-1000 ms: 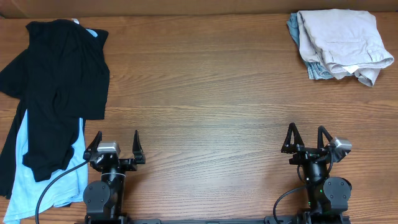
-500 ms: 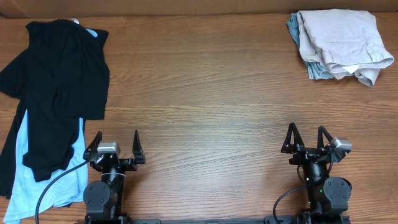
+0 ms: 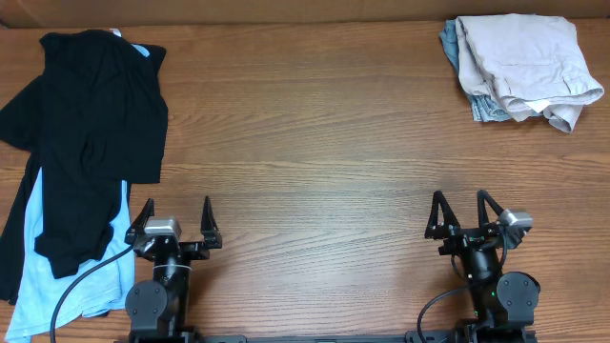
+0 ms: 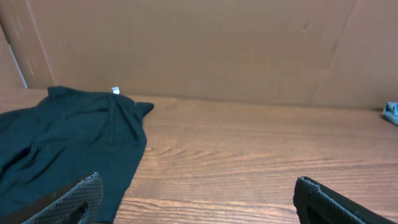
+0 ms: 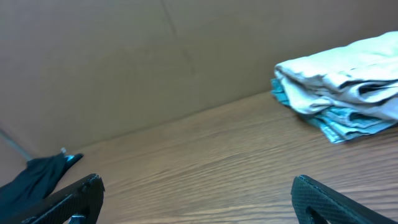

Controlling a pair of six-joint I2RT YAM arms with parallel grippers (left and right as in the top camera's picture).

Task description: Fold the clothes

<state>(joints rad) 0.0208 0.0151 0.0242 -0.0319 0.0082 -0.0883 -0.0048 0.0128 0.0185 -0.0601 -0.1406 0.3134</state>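
A wooden counter [image 3: 315, 143] fills the overhead view, with a brown cardboard wall [image 3: 286, 10] along its far edge. The black T-shirt [image 3: 91, 133] lies crumpled at the far left. Its long axis runs far to near and slants a little toward the near-left corner. The light blue T-shirt [image 3: 100, 295] lies under it and shows mostly at the near end. A folded pile [image 3: 522, 65] of pale garments sits in the far right corner, well apart from both shirts. The left hand [image 3: 177, 208] is at the near edge, just right of the shirts, with its fingers spread wide, holding and touching nothing. The right hand [image 3: 458, 200] is at the near right, equally wide open and empty.

In the left wrist view, the left hand [image 4: 198, 180] shows only its two fingertips, in the lower corners with bare wood between them. The black T-shirt [image 4: 74, 137] spreads to the left. A small white label [image 4: 115, 91] sits at its far end, close to the wall [image 4: 217, 50].

In the right wrist view, the right hand [image 5: 196, 182] also frames bare counter between wide-set tips. The folded pile [image 5: 348, 74] sits far right, with a teal layer at the bottom. A corner of the black T-shirt [image 5: 43, 171] shows at the left.
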